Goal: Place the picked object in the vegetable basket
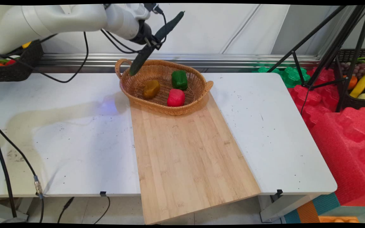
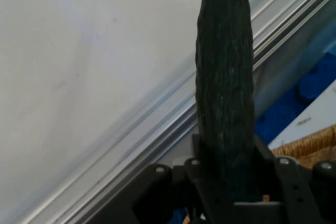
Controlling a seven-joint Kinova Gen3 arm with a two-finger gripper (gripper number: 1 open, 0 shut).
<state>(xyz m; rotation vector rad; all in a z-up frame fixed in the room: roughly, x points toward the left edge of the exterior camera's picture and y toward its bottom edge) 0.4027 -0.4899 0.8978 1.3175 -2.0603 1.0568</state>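
My gripper is shut on a long dark green cucumber, held in the air above the far left rim of a wicker basket. The cucumber tilts, its lower end hanging over the basket's rim near the left handle and its upper end pointing up to the right. In the hand view the cucumber rises between the fingers against the wall. Inside the basket lie a yellow-brown pepper, a green pepper and a red pepper.
The basket stands on the far end of a long wooden board that lies across the white table. A black basket of produce sits far left. Red and green foam, a tripod and a fruit crate are to the right.
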